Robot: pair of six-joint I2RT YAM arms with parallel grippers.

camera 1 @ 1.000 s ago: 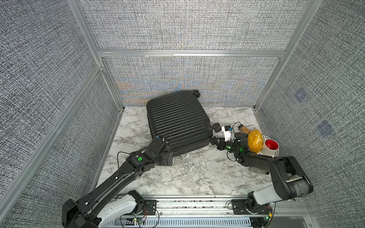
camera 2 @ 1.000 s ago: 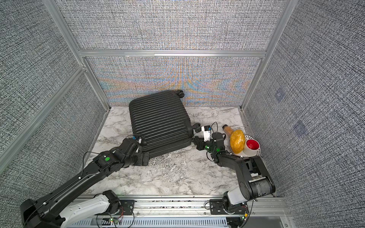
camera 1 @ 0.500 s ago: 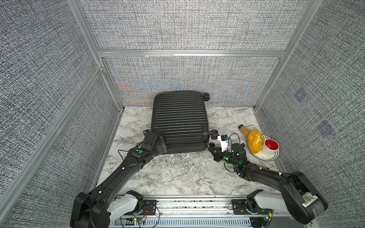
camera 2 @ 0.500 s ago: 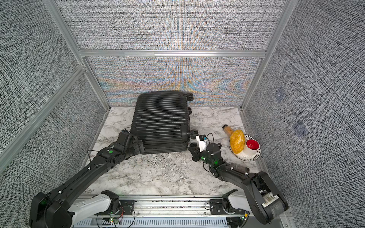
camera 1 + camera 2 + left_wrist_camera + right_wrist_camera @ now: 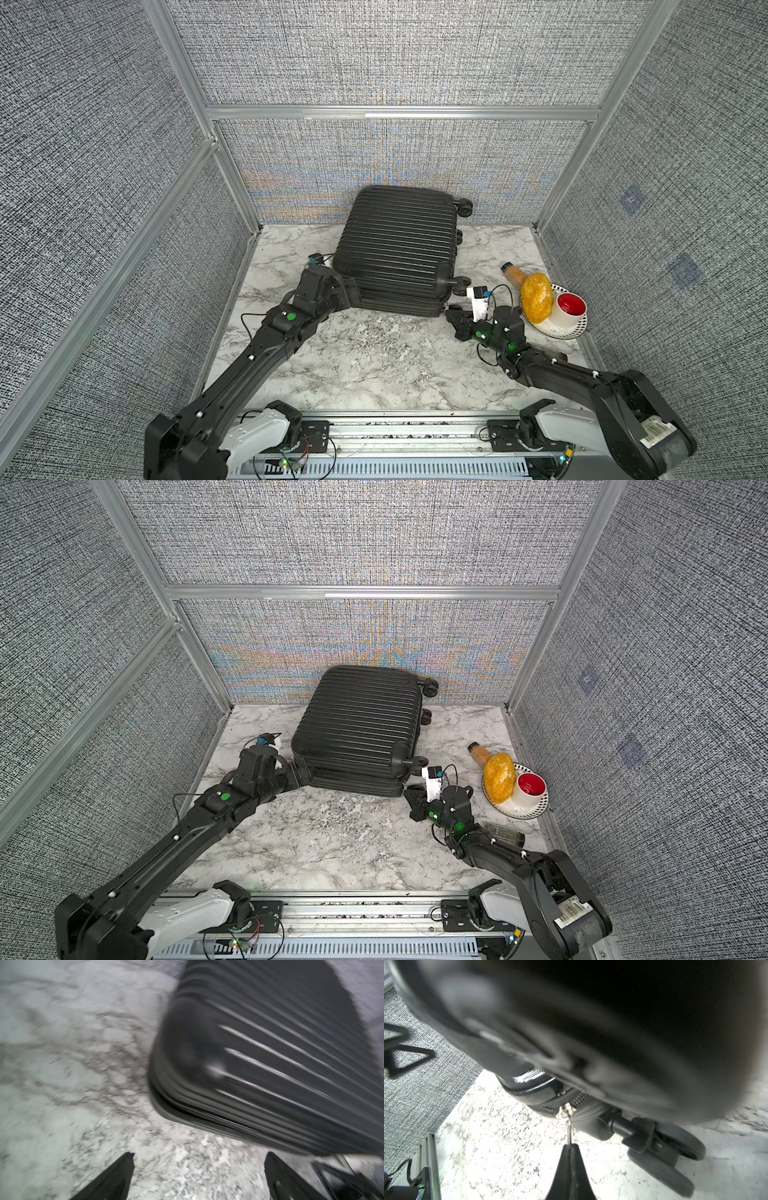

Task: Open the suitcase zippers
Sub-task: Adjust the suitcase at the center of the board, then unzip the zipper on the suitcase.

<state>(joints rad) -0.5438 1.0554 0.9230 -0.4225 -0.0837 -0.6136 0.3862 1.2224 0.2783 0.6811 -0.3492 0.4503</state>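
Your case (image 5: 399, 245) has swung since a second ago. It lay skewed on the table (image 5: 374, 365); now it lies flat, nearly square to the back wall and closer to it, wheels (image 5: 465, 206) to the right. Your left gripper (image 5: 199, 1155) followed the near-left corner back and sits just beside it, fingers spread and empty. Your right gripper (image 5: 570, 1146) stays pressed together, pinching the pull (image 5: 569, 1130) at the near-right corner.
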